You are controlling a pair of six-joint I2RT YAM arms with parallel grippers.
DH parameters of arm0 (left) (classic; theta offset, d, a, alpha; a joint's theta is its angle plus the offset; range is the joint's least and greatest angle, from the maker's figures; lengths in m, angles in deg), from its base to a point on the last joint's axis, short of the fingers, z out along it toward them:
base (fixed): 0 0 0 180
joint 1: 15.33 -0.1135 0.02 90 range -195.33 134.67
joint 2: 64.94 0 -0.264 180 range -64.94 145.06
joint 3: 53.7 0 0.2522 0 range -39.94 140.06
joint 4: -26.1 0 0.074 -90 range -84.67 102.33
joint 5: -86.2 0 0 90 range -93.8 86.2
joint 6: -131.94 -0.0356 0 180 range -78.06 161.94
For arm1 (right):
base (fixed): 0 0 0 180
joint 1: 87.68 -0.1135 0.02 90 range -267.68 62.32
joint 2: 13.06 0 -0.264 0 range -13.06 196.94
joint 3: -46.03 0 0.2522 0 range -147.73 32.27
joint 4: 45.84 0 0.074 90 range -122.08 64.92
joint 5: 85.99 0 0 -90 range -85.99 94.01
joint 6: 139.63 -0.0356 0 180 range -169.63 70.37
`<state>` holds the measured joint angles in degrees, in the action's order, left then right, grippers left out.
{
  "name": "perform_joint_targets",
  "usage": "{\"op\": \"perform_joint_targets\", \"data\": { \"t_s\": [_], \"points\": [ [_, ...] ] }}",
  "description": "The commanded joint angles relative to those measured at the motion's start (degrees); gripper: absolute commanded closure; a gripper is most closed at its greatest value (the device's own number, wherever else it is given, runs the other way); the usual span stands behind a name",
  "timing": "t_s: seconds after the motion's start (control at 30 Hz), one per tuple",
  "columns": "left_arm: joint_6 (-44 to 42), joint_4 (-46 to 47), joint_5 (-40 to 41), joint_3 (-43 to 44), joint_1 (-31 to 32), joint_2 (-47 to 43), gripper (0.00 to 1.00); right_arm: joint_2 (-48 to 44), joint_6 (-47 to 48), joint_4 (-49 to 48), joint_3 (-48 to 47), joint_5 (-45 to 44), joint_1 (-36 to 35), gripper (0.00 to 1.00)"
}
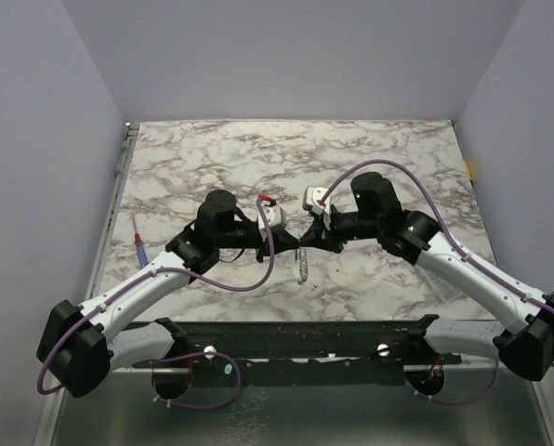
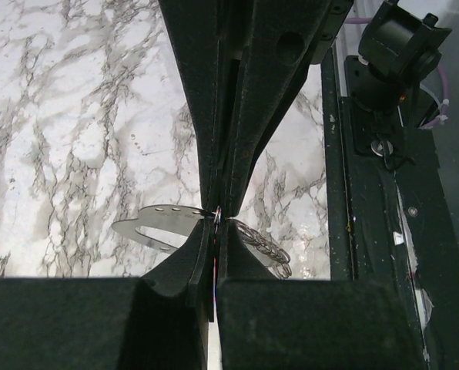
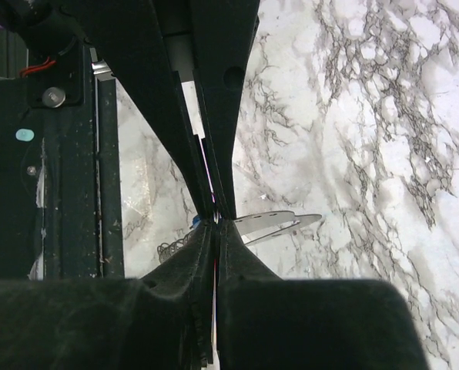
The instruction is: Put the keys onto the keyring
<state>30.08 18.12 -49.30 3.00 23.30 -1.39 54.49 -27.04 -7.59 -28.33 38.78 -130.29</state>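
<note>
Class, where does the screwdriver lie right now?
In the top view, the screwdriver lies at the left edge of the table, just left of the left arm.

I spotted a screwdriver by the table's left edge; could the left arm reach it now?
Probably not yet: the way to the screwdriver looks free, but the left hand is shut on the keyring.

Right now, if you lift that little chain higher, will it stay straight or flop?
Probably flop: the chain trails in a loose line instead of sticking out stiff. It looks thin, so it is likely light. It seems made of tiny links, so it may swing and snag.
</note>
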Motion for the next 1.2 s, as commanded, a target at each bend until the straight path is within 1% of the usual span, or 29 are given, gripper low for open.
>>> {"op": "perform_joint_targets", "data": {
  "t_s": [0.0,0.1,0.2,0.37,0.5,0.6,0.67,0.87,0.93,1.07,1.17],
  "points": [
    [-0.1,1.7,1.7,0.2,-0.1,-1.3,1.0,-1.0,0.7,-1.8,0.7,-0.6,-1.0,0.96],
    [0.1,1.9,1.7,-0.1,-0.1,-2.1,1.0,-3.9,-0.5,-6.7,3.5,-1.3,-1.0,0.99],
    [0.2,2.6,1.5,-0.8,-0.1,-3.2,0.94,-6.9,-2.3,-12.0,6.7,-0.9,-1.0,0.99],
    [0.8,4.4,0.4,-1.8,-0.1,-4.8,0.8,-10.3,-4.9,-20.3,11.0,-0.4,-1.1,0.99],
    [0.7,5.0,0.0,-2.5,-0.1,-6.3,0.67,-12.2,-6.0,-23.6,13.1,-1.2,-1.0,0.99],
    [0.5,5.6,-0.4,-3.1,-0.1,-7.5,0.59,-14.1,-7.3,-26.7,14.6,-2.0,-1.0,0.99],
    [0.5,6.0,-0.3,-3.5,-0.1,-8.0,0.58,-15.2,-8.2,-28.2,15.3,-2.3,-1.0,0.99],
    [2.4,8.7,-1.4,-4.0,-0.1,-8.3,0.59,-17.1,-11.5,-32.9,17.1,-1.1,-1.0,0.99],
    [4.6,11.6,-1.9,-4.6,-0.1,-8.5,0.59,-17.2,-13.4,-35.1,18.0,0.0,-1.0,0.99],
    [11.2,20.6,-3.7,-6.5,-0.2,-8.8,0.6,-17.5,-17.9,-41.6,20.6,1.6,-1.1,1.0],
    [11.7,21.5,-4.5,-6.6,-0.2,-8.6,0.59,-17.6,-19.1,-43.5,21.3,1.4,-1.0,0.99]
  ]
}}
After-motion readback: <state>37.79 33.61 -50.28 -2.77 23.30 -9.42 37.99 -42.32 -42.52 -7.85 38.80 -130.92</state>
